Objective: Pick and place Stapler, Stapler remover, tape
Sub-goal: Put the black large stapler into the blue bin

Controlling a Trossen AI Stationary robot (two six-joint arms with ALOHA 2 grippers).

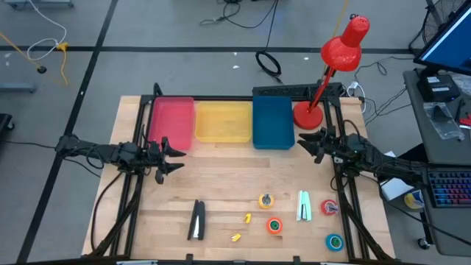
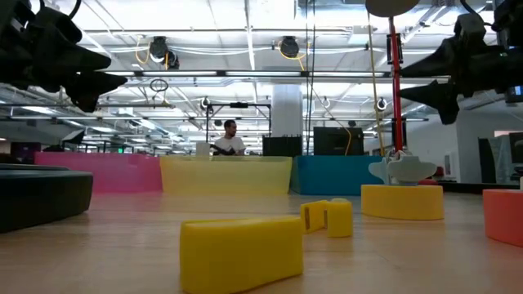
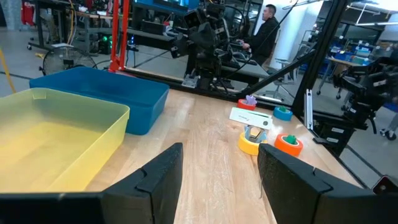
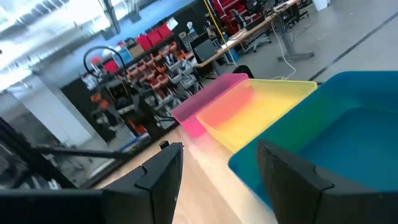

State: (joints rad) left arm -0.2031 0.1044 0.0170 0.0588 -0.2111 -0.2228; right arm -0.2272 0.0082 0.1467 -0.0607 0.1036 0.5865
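Note:
A black stapler (image 1: pixel 196 220) lies flat near the table's front edge, left of centre. A white-and-green stapler (image 1: pixel 303 206) lies to the right. Two small yellow stapler removers (image 1: pixel 248 218) (image 1: pixel 235 237) lie between them. Tape rolls lie flat on the table: yellow (image 1: pixel 266 200), orange (image 1: pixel 274 225), red (image 1: pixel 329 207) and blue-teal (image 1: pixel 335 241). My left gripper (image 1: pixel 179 158) hovers open at the left side, pointing level toward the table's middle. My right gripper (image 1: pixel 303 144) hovers open at the right side near the blue bin, with nothing between its fingers (image 4: pixel 158 177).
Along the far edge stand a pink bin (image 1: pixel 172 121), a yellow bin (image 1: pixel 222 121) and a blue bin (image 1: pixel 272 121). A red desk lamp (image 1: pixel 307 115) stands at the back right. Black frame rails (image 1: pixel 132 199) run along both sides. Bare wood lies in the table's middle.

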